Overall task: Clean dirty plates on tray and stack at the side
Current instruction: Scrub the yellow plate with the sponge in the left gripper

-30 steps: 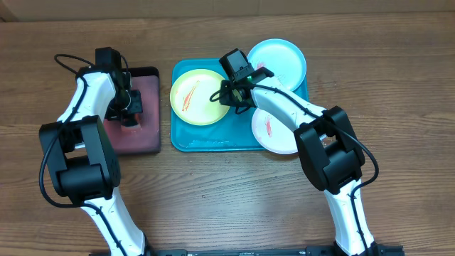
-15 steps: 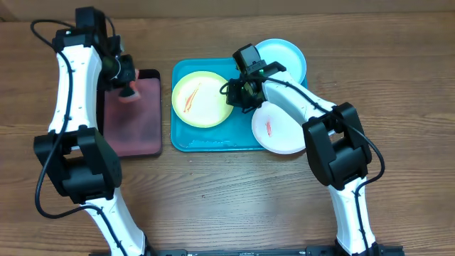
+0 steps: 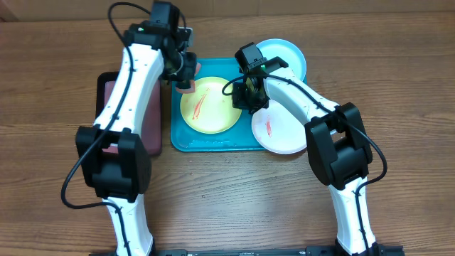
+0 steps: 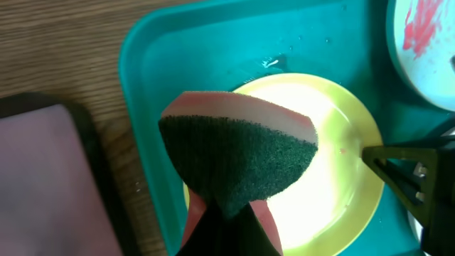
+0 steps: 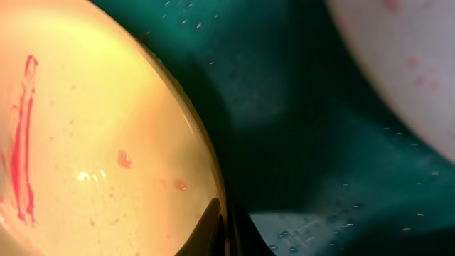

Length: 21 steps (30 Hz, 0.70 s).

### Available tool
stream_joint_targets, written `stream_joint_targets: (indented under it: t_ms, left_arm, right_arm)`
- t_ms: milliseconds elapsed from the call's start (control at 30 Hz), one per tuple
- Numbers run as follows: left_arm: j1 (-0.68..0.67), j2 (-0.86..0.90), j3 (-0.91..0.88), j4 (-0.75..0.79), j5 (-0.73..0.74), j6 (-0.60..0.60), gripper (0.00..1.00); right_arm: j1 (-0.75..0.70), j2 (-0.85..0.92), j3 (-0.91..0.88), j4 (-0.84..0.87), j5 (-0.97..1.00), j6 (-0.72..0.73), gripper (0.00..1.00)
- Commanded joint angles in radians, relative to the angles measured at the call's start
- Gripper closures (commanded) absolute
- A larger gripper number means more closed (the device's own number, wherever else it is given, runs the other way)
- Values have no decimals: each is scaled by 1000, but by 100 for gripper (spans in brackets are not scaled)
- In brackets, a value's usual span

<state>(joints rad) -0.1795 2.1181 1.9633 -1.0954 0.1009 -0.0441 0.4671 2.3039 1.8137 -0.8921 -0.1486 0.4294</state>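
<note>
Left tool (image 3: 182,69), clamped on the sponge (image 4: 238,153), is arriving from the black tray (image 4: 43,185) over the smeared yellow-green plate (image 3: 211,108) in the teal tray (image 3: 213,143) at upper centre, the right tool (image 3: 247,97) pinching its rim, ready for scrubbing.

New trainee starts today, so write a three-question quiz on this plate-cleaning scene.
1. True or false: the left claw holds a sponge.
2. Which plate does the right claw pinch by its rim? A) yellow plate B) blue C) white
3. Fill in: the smear on the yellow plate is ___.
Key: 1 true; 2 A; 3 red.
</note>
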Motion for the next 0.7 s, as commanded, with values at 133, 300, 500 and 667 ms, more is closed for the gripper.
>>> stream_joint_targets:
  t_ms: [133, 300, 500, 667]
  left_arm:
    - [-21, 153, 0, 24, -26, 23, 96]
    - [-42, 264, 0, 26, 34, 87, 96]
    - [-82, 315, 0, 3, 117, 130, 96]
    - [-117, 314, 4, -68, 346, 305, 96]
  right_arm:
    - [0, 2, 11, -9, 92, -19, 96]
    - [0, 2, 11, -5, 91, -18, 96]
    - [0, 2, 11, 5, 86, -18, 96]
    - [0, 2, 11, 8, 84, -18, 96]
